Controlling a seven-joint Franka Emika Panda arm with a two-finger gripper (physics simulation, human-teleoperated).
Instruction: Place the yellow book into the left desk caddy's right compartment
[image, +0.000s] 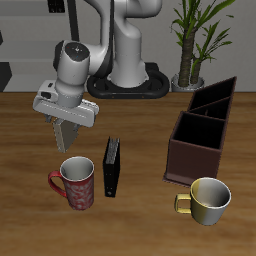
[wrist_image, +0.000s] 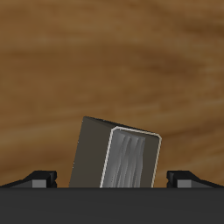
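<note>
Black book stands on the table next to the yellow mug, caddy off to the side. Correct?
Not quite. The exterior view shows the black book standing next to the red mug, not the yellow mug, which sits by the caddy off to the side.
</note>
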